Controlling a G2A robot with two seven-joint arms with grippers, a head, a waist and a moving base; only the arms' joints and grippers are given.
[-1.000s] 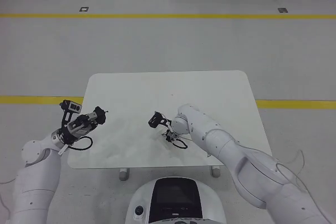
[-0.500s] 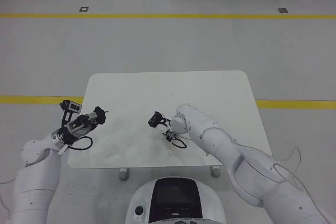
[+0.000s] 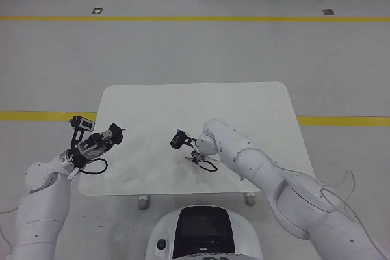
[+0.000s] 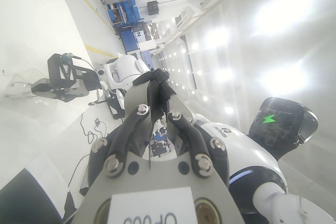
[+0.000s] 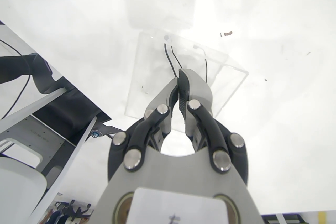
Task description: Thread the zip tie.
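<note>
My left gripper [image 4: 157, 83] is shut on a thin black zip tie [image 4: 150, 146], whose tail runs back between the fingers. It is held above the table's left edge [image 3: 110, 135]. Near the table's middle, my right gripper [image 5: 179, 80] is shut over a clear plastic block [image 5: 223, 70] lying on the table. A thin black strand [image 5: 169, 59] on the block leads into its fingertips. A second black strand [image 5: 206, 70] lies beside it. In the top view the right gripper [image 3: 180, 139] is well apart from the left one. The left wrist view shows the right gripper [image 4: 39, 88] by the clear block [image 4: 21, 83].
The white table [image 3: 247, 110] is bare around the block, with open room toward its far side and right. A black cable loop [image 3: 207, 165] hangs from the right arm near the front edge. Small dark specks [image 5: 227, 33] lie on the table.
The right gripper has stayed in nearly the same spot over the table. The left arm has kept still with the zip tie.
</note>
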